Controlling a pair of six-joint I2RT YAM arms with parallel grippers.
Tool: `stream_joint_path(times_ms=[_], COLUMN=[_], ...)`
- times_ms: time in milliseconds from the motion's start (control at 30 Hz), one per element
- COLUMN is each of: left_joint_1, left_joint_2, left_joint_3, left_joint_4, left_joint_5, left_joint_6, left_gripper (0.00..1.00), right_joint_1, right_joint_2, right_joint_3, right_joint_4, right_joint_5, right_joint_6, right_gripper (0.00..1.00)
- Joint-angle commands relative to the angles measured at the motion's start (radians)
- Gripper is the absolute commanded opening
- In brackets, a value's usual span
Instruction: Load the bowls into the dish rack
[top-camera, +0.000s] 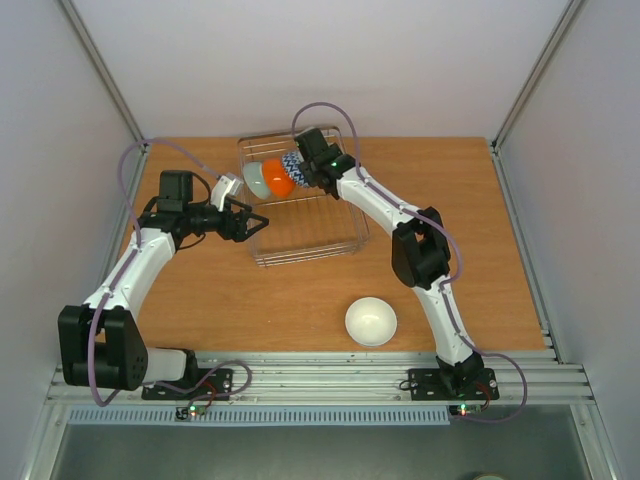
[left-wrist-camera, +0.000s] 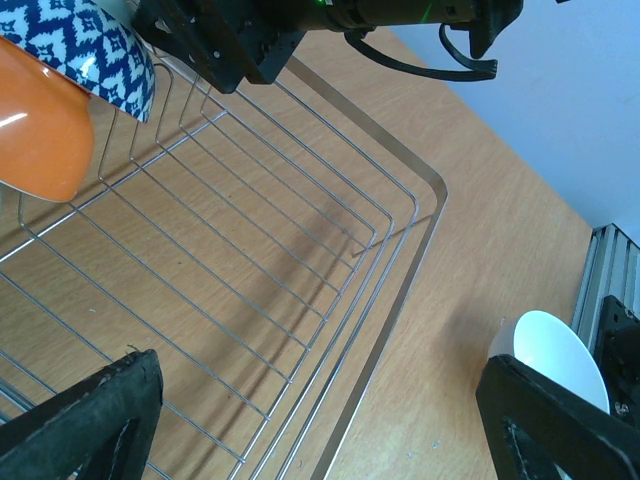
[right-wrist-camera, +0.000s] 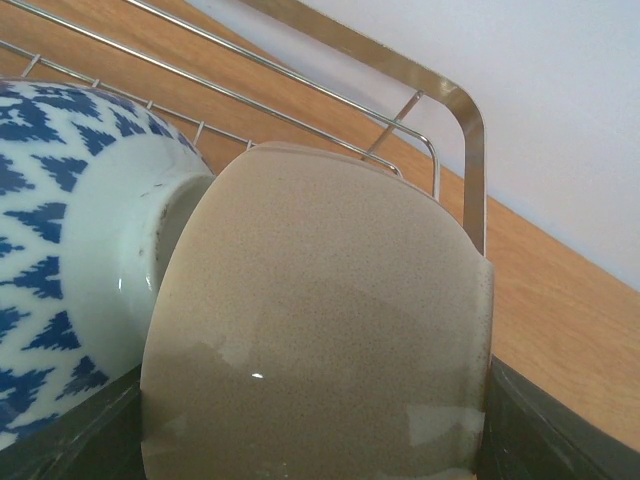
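Observation:
The wire dish rack (top-camera: 330, 232) stands at the table's far middle. At its far left end a pale blue-green bowl (top-camera: 257, 179), an orange bowl (top-camera: 278, 177) and a blue-and-white zigzag bowl (top-camera: 294, 166) stand on edge in a row. My right gripper (top-camera: 314, 172) is right beside them, shut on the cream bowl (right-wrist-camera: 320, 320), which sits against the zigzag bowl (right-wrist-camera: 60, 260) near the rack's corner rim (right-wrist-camera: 470, 140). My left gripper (top-camera: 257, 224) is open and empty over the rack's left side. A plain white bowl (top-camera: 371, 321) sits on the table in front of the rack.
The left wrist view shows the rack floor (left-wrist-camera: 250, 260), the orange bowl (left-wrist-camera: 40, 120), the zigzag bowl (left-wrist-camera: 90, 50) and the white bowl (left-wrist-camera: 560, 355). White walls close in the table on three sides. A metal rail (top-camera: 330, 375) runs along the near edge.

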Motion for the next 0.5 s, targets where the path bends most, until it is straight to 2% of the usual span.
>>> stream_joint_path(times_ms=[0,167,367,467], left_joint_1=[0.001,0.001,0.001,0.001], left_joint_2=[-0.009,-0.009,-0.009,-0.009], left_joint_3=[-0.006,-0.006,-0.006,-0.007], left_joint_4=[0.033,0.032,0.031,0.032], left_joint_5=[0.003,0.003,0.004,0.007], left_joint_6=[0.016,0.017,0.019,0.021], left_gripper=[0.86,0.86,0.86,0.86], right_joint_1=[-0.005,-0.005,-0.005,-0.005], right_joint_2=[0.025,0.022,-0.014,-0.027], right_joint_3=[0.055,0.049,-0.014,-0.036], right_joint_4=[0.035,0.045,0.085,0.095], right_joint_5=[0.012,-0.002,-0.040,-0.063], right_joint_6=[-0.011,-0.014,-0.005,-0.001], right_gripper=[0.32,0.51,0.64,0.74])
